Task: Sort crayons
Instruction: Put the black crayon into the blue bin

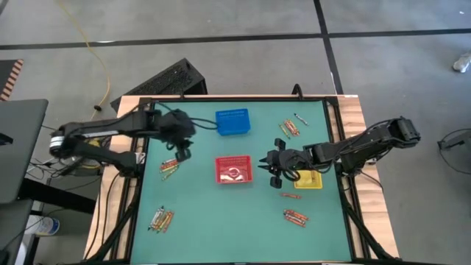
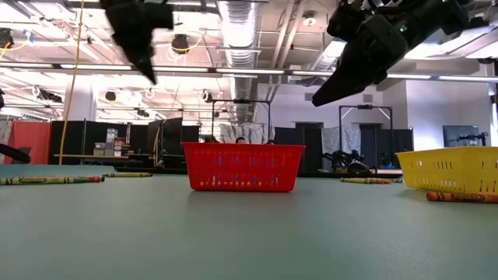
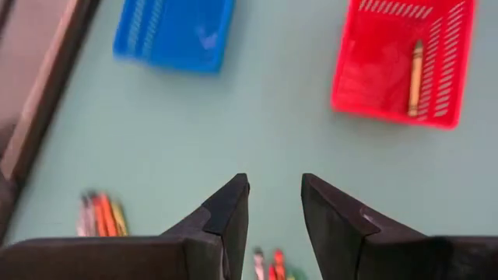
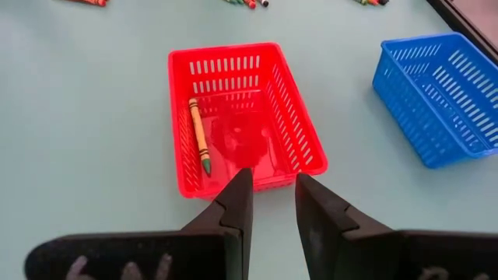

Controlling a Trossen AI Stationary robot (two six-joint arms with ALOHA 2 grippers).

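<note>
Crayons lie in small heaps on the green table: one [image 1: 169, 167] under my left gripper, one [image 1: 160, 218] at the near left, one [image 1: 289, 129] at the far right, and more [image 1: 296, 216] at the near right. A single crayon [image 4: 198, 136] lies flat in the red basket [image 1: 233, 169]. My left gripper [image 3: 275, 190] hangs open above the table, left of the red basket, with nothing between its fingers. My right gripper [image 4: 272, 187] stands open just off the red basket's right side, also with nothing between its fingers, and is raised off the table in the low view [image 2: 342, 85].
A blue basket [image 1: 232, 122] stands at the far middle and a yellow basket [image 1: 307, 179] beneath my right arm. One crayon [image 1: 289, 195] lies alone beside the yellow basket. Raised black rails [image 1: 352, 147] edge the table.
</note>
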